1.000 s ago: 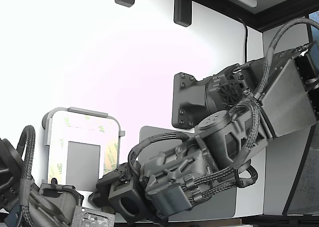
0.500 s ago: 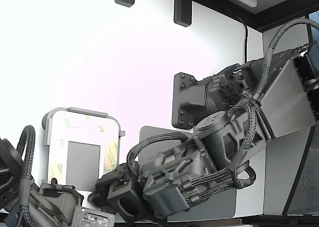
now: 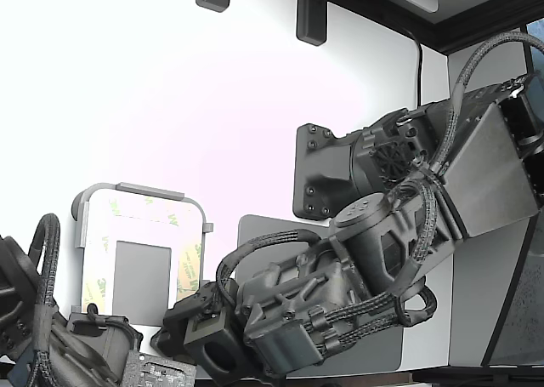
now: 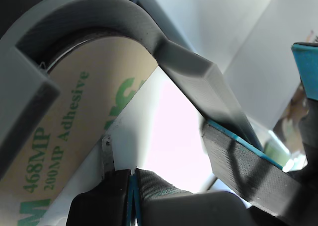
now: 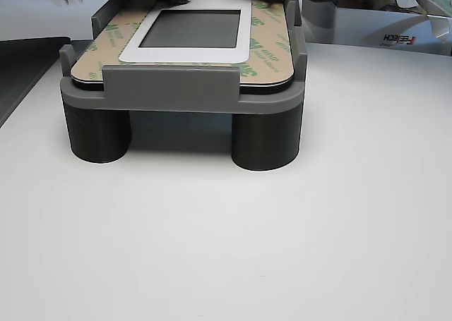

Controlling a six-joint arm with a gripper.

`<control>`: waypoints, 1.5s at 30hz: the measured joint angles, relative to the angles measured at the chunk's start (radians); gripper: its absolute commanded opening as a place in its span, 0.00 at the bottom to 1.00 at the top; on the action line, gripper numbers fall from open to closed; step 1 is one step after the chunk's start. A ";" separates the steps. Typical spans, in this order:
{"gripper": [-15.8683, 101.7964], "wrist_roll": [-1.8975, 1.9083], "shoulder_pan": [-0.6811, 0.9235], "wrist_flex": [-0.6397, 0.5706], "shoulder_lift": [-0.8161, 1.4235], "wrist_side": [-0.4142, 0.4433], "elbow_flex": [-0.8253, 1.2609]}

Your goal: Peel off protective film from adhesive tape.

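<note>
The protective film [image 4: 74, 116] is a tan strip with green "468MP 200MP Adhesive" print, lying on the adhesive tape in a rounded corner of the grey fixture [image 4: 189, 67]. My gripper [image 4: 133, 179] is shut, its blue pads pressed together beside a thin raised tab [image 4: 106, 154] at the film's inner edge. In the exterior view the gripper [image 3: 174, 323] sits at the fixture's near right corner, by the yellowish film strip [image 3: 189, 264]. The other view shows liner strips [image 5: 265, 42] framing the white plate [image 5: 183, 53] and grey square [image 5: 194, 28]. The tape under the film is hidden.
A second pair of blue-padded fingers [image 4: 248, 161] stands apart, beside the fixture wall. A second dark arm [image 3: 51, 336] lies at the exterior view's bottom left. A grey mat [image 3: 263, 230] lies under my arm. A black mount [image 3: 319, 170] stands behind. A box [image 5: 381, 25] sits past the fixture [image 5: 183, 88].
My arm has sunk slightly and shifted toward the exterior view's left. The fixture and plate have not moved.
</note>
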 measured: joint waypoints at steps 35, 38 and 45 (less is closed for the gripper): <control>0.04 0.040 0.015 0.032 0.000 0.009 -0.012; 0.04 0.043 0.015 0.038 0.000 0.009 -0.014; 0.04 0.049 0.015 0.063 0.000 0.009 -0.026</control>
